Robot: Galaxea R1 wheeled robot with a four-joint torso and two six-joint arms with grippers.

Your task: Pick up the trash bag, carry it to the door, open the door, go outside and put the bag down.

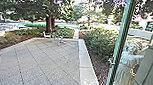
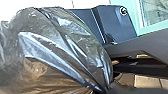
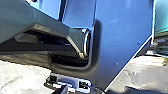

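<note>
Open grey paving (image 1: 41,61) ahead of you meets a straight, pale stone border (image 1: 85,73); beside your left wrist bulges a shiny, see-through plastic bag (image 2: 62,47). I can't tell either gripper's state.

I see the shiny, see-through dark trash bag (image 2: 60,50), bulging, creased, its plastic gathered together; the green-framed door (image 1: 120,38) seems to stand open.

We note a tree (image 1: 48,24) beyond the paving (image 1: 41,61), shrubs (image 1: 98,42) beside the pale kerb (image 1: 85,56), and a pale stone statue.
</note>
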